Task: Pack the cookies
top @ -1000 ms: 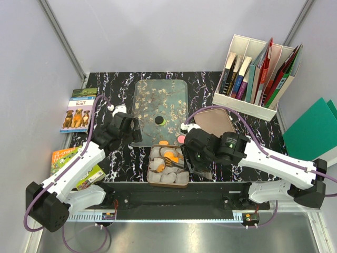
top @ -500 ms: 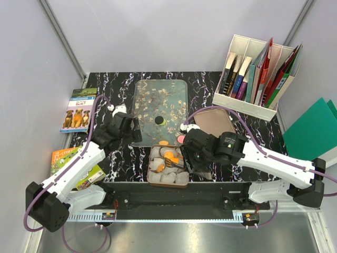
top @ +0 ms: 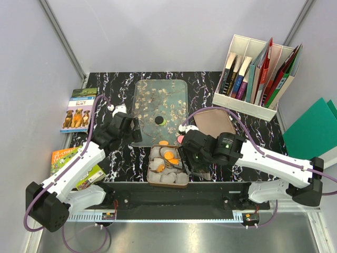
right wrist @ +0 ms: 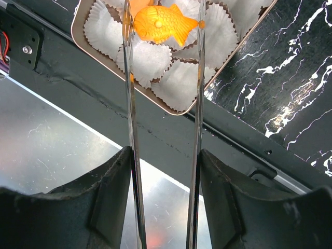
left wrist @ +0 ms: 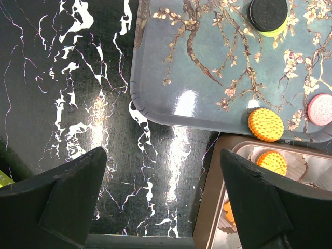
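Above the tin [left wrist: 210, 192], an orange fish cookie [right wrist: 165, 24] is pinched in tongs [right wrist: 197, 104] clamped by the right gripper's [right wrist: 163, 166] jaws, poised for a paper cup [right wrist: 142, 59]; the left gripper's [left wrist: 161, 155] jaws are spread.

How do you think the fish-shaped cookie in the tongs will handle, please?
The fish-shaped cookie looks rigid, unbent between the tongs. Held only at its narrow ends, it may well pivot or slip. Being flat, it probably won't roll.
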`<state>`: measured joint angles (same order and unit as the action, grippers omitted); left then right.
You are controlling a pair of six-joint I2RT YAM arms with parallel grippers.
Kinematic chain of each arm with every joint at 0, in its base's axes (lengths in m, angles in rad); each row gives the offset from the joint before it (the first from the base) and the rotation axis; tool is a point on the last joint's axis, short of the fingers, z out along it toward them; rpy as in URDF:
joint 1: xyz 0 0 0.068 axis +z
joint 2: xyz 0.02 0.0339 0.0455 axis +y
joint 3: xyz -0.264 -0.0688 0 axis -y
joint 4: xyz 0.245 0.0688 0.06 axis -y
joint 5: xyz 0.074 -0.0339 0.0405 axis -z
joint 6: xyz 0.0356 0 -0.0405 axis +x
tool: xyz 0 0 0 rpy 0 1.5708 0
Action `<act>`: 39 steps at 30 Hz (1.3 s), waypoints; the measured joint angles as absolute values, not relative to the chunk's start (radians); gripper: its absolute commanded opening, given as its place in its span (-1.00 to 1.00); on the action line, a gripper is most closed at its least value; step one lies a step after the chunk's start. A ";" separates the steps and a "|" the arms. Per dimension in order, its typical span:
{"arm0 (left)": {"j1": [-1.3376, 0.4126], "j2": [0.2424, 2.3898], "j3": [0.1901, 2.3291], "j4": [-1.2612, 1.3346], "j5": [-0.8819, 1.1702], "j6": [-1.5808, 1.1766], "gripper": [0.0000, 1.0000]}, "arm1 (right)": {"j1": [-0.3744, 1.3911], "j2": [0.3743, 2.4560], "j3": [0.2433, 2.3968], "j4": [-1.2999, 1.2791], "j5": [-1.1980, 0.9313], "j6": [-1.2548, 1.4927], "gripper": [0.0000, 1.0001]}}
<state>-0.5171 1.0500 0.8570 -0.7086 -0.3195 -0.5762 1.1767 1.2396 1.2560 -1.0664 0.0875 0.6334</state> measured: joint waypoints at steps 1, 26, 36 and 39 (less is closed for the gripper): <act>-0.517 1.050 0.857 -0.709 -0.319 -0.577 0.87 | 1.178 1.242 1.256 -1.066 0.088 0.633 0.18; -0.517 1.049 0.857 -0.709 -0.319 -0.577 0.87 | 1.161 1.407 1.505 -1.062 0.198 0.528 0.25; -0.517 1.011 0.857 -0.709 -0.329 -0.576 0.87 | 0.917 1.613 1.604 -0.979 0.161 0.381 0.22; -0.517 1.010 0.857 -0.709 -0.334 -0.576 0.87 | 0.877 1.671 1.639 -0.962 0.143 0.350 0.22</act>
<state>-0.5171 1.0096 0.8566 -0.7094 -0.3340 -0.5762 0.8772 1.6711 1.6390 -0.9619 0.1429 0.3504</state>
